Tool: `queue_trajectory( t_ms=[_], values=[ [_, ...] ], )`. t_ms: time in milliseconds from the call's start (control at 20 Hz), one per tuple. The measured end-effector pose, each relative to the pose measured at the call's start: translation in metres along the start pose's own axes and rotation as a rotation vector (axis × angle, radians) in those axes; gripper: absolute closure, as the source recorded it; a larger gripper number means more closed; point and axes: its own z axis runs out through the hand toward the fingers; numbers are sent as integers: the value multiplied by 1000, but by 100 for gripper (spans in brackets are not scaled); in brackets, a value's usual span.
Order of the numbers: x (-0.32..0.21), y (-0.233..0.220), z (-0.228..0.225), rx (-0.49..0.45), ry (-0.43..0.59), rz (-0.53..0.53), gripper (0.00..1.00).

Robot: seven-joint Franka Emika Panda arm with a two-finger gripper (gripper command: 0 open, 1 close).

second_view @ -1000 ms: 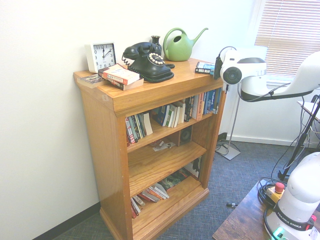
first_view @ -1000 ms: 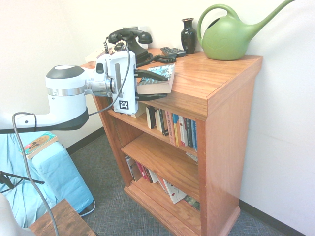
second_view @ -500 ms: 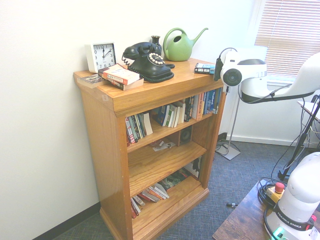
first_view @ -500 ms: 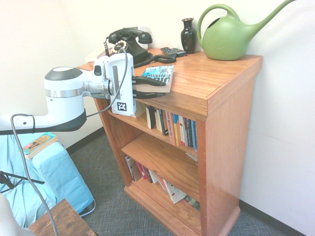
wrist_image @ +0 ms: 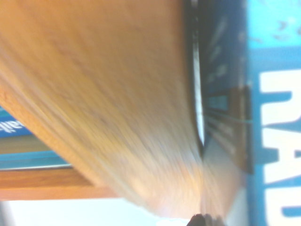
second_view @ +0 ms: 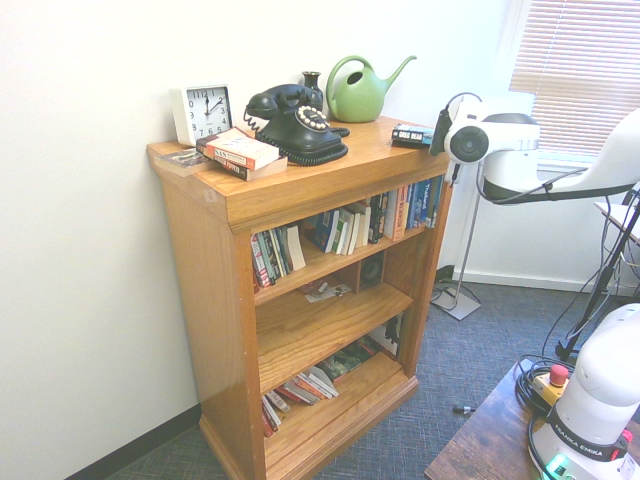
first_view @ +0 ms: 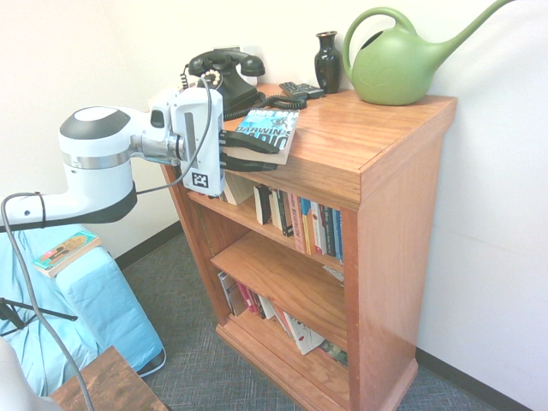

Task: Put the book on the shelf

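The thick paperback [first_view: 267, 128] lies cover up at the front edge of the bookcase's top slab [first_view: 342, 141], beyond the telephone [second_view: 300, 132] from the clock [second_view: 203, 113]; how far it overhangs I cannot tell. It should handle as a fairly heavy block, firm through the pages but with a soft, slightly slippery cover that could bend or fan open if pinched shallowly. Best hold: across its thickness, well in from the edge, so that it does not sag or twist. The tool [first_view: 274, 156] is clenched on it, one finger above the cover, the other below.

Against the earlier frames, the fingers have closed in and the tool has drawn away from the bookcase; the book has shifted a little the same way, and more of its title reads. It has yet to reach the highest inner shelf [second_view: 318, 265], where a row of books [first_view: 321, 224] stands. Next it probably needs drawing clear of the slab's front edge, then lowering; catching that edge could knock it loose.
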Motion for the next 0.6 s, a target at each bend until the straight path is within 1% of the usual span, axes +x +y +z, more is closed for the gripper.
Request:
queue_trajectory(
  t_ms=[150, 300, 450, 600],
  values=[
    [-6, 28, -23, 20, -57, 95, 100],
    [-22, 47, -47, 46, -101, 166, 100],
    [-46, 55, -64, 71, -154, 211, 100],
    [-69, 53, -89, 122, -224, 251, 100]
  ],
)
